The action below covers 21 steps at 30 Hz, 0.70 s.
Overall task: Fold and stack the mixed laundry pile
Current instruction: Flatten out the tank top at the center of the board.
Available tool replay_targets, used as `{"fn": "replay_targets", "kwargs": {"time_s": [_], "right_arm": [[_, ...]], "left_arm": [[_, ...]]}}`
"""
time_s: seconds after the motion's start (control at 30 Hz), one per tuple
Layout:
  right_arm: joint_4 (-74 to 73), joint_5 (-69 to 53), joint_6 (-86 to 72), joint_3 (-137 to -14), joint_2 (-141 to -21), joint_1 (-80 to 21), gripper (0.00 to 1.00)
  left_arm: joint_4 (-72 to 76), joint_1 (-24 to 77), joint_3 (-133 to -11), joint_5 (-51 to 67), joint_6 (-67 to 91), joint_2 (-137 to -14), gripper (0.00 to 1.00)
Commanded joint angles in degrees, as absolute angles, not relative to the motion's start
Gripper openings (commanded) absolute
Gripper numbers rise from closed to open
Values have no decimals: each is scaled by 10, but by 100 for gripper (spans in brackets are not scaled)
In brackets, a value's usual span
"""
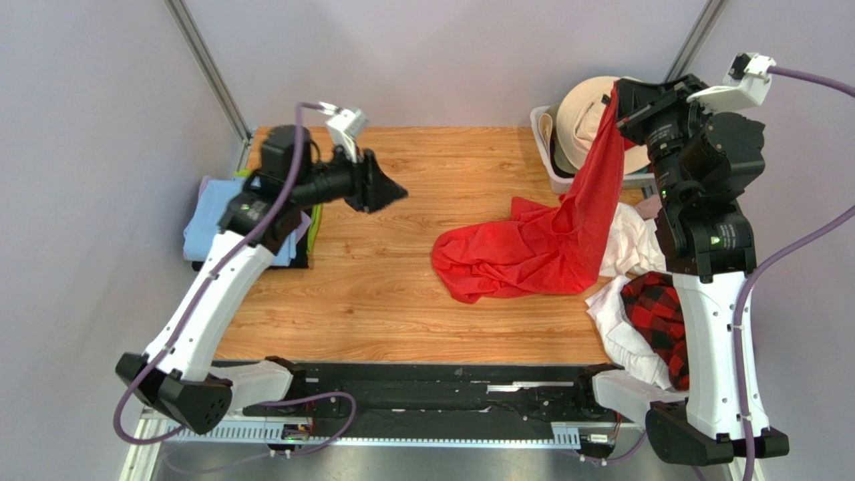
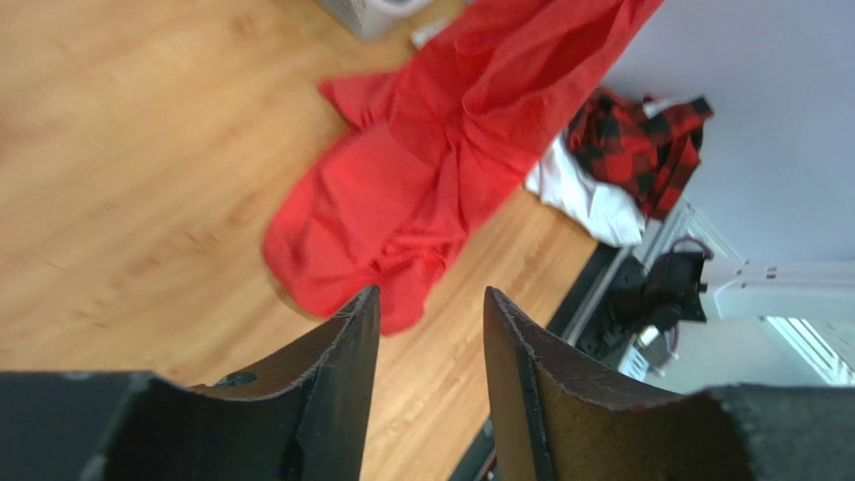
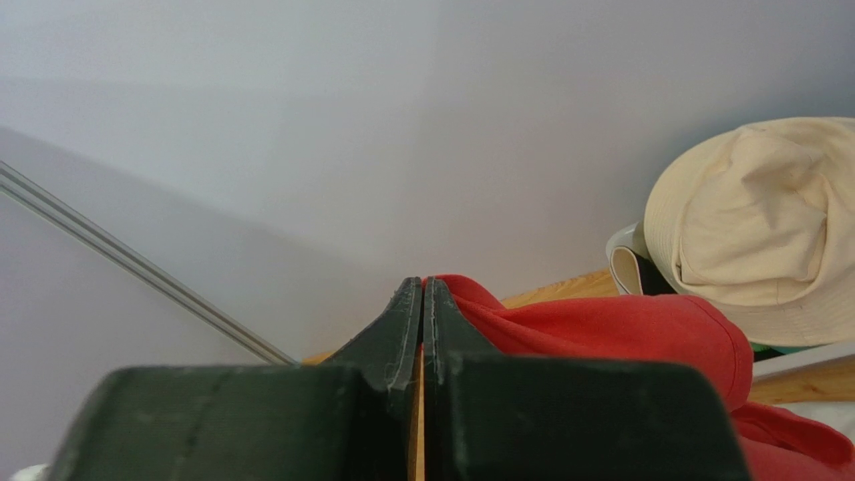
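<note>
My right gripper [image 1: 614,100] is shut on one edge of the bright red T-shirt [image 1: 522,256] and holds it high at the back right. The shirt hangs down in a band and its lower part lies crumpled on the wooden table. In the right wrist view the shut gripper [image 3: 422,286] pinches red cloth [image 3: 602,331] at its tips. White cloths [image 1: 630,246] and the red-and-black plaid shirt [image 1: 657,311] lie heaped at the right edge. My left gripper [image 1: 396,190] is open and empty above the table, left of the shirt. Its view shows the gripper [image 2: 426,306], shirt [image 2: 432,160] and plaid [image 2: 642,135]. I cannot make out the pink piece.
A white slatted basket [image 1: 555,168] with a beige bucket hat [image 1: 587,112] stands at the back right, just behind the lifted shirt; the hat also shows in the right wrist view [image 3: 763,220]. Flat light blue, black and green cloths [image 1: 216,225] are stacked at the left edge.
</note>
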<state>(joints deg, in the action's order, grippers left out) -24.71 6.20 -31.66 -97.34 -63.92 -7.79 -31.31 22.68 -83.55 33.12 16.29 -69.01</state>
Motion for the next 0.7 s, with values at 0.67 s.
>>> {"fn": "replay_targets", "kwargs": {"time_s": [0.67], "right_arm": [[-311, 163, -293, -889, -543, -76, 0]], "left_arm": [[-120, 455, -656, 212, 263, -945, 61]]}}
